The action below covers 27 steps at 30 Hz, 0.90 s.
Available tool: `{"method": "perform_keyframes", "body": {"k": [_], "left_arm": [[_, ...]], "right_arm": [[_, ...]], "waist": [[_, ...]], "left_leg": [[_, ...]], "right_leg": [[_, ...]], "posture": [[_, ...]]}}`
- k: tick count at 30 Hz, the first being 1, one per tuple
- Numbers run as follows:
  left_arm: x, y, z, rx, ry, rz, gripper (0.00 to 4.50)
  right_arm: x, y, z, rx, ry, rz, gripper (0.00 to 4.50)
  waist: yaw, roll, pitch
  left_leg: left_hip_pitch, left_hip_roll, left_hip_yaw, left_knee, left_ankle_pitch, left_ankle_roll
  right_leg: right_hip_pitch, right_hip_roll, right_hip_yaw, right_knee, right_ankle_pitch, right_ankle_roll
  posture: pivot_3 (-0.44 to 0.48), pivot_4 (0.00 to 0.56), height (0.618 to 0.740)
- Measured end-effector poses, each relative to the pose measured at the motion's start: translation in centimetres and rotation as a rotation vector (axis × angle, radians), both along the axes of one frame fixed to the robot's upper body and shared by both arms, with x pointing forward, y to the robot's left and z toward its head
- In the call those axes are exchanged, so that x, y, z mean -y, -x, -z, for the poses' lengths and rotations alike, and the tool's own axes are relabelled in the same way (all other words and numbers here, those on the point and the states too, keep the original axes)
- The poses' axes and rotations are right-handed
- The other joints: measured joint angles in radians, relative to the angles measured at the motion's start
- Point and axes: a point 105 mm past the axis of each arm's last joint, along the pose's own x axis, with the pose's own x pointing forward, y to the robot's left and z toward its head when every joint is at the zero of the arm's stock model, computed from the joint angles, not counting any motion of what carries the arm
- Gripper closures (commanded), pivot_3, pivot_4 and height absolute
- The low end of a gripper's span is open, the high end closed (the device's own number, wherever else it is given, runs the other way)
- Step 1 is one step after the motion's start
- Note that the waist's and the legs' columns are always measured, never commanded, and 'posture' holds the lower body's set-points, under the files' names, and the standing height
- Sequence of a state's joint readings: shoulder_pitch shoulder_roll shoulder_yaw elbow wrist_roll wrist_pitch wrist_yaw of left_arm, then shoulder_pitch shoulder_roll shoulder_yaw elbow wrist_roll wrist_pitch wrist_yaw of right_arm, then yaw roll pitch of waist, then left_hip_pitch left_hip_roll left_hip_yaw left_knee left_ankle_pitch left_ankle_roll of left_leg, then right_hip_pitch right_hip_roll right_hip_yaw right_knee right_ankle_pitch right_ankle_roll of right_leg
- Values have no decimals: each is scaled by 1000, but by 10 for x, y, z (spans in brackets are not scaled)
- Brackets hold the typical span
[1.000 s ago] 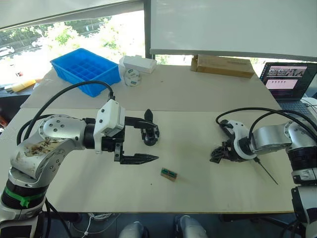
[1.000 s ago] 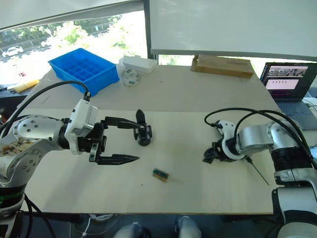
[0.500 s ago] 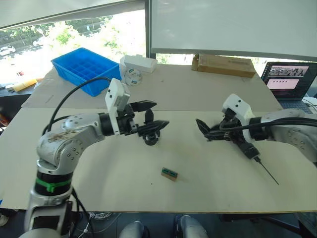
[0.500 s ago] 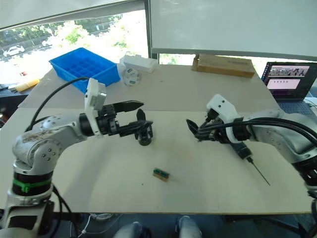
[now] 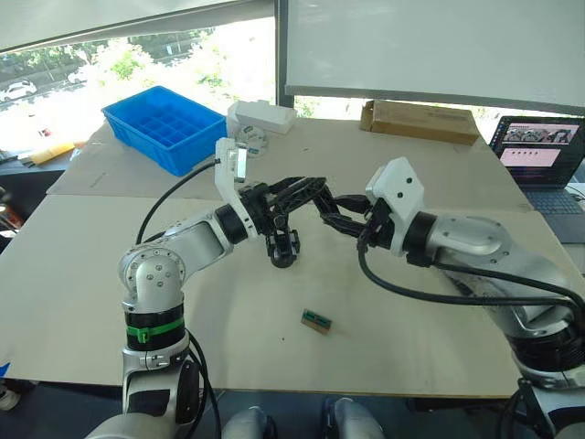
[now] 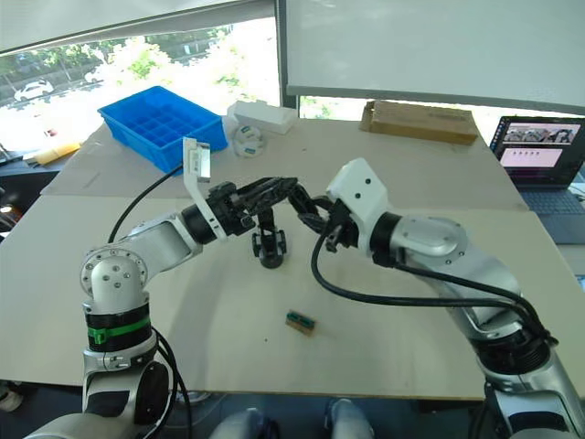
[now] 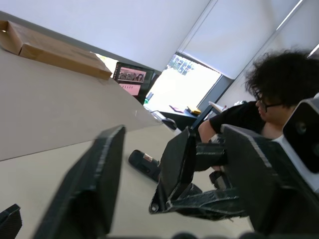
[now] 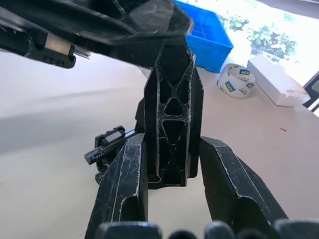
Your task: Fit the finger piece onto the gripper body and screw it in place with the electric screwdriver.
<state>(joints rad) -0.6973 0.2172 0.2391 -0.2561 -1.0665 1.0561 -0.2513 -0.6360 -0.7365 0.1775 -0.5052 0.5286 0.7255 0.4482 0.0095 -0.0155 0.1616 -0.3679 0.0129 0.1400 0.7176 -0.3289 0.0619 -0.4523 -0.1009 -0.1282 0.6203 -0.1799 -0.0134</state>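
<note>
1. Finger piece (image 8: pixel 172 124) is now clamped between the right gripper (image 6: pixel 313 218) fingers — carried in over the gripper body (image 5: pixel 282 249) at mid-bench (image 5: pixel 73 274).
2. Left gripper (image 5: pixel 306 187) has swung alongside, fingers spread, empty.
3. Electric screwdriver (image 7: pixel 144 164) lies released — fitting and screwing pending.

Silver-grey arms, white wrist housings, black cables, green band, black latticed fingers (image 8: pixel 172 124)

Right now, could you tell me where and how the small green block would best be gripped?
Probably best to take the green block across its two long sides, coming straight down from above. It lies flat on the table with open space all round, and its long axis runs slantwise, so turn the wrist to match.
</note>
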Motion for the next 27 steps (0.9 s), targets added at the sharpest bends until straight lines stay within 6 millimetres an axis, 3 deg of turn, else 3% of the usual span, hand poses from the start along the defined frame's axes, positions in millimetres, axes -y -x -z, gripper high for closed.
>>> {"method": "perform_keyframes", "body": {"k": [9, 12, 15, 24, 26, 27], "left_arm": [[4, -1, 4, -65, 4, 14, 2340], [5, -2, 4, -71, 15, 11, 3154], [8, -2, 1, -60, 16, 16, 4500], [9, -1, 0, -35, -2, 20, 4500], [8, -1, 0, -22, -19, 30, 4500], [6, -1, 0, -3, -54, 39, 4500]], "right_arm": [[-7, 5, 1, 18, -18, -10, 3394], [-7, 4, 1, 24, -17, -7, 3394], [-6, 3, 1, 32, -9, 3, 3394], [-5, 3, -1, 61, 14, 11, 3394], [-6, 4, 0, 53, 13, -1, 2324], [-5, 5, -1, 41, 1, -14, 2001]], "waist": [[-5, 0, 0], [-6, 0, 0], [-7, 0, 0], [-12, 0, 0], [-12, 0, 0], [-13, 0, 0]], "left_leg": [[2, 0, 1, 0, 0, 0], [2, 0, 1, 0, 0, 0], [2, 0, 1, 0, 0, 0], [3, 0, 2, 0, 0, -1], [3, 0, 3, 0, 0, -1], [3, 0, 3, 0, 0, -1]], "right_leg": [[0, 2, 2, 1, 0, 0], [0, 2, 2, 2, 0, 0], [0, 2, 2, 2, 0, 0], [0, 2, 3, 2, 0, 0], [0, 2, 3, 2, 0, 0], [0, 3, 3, 2, 0, 0]], "posture": [[0, 150, 738], [0, 150, 738], [0, 150, 738], [0, 150, 738], [0, 150, 738], [0, 150, 738]]}}
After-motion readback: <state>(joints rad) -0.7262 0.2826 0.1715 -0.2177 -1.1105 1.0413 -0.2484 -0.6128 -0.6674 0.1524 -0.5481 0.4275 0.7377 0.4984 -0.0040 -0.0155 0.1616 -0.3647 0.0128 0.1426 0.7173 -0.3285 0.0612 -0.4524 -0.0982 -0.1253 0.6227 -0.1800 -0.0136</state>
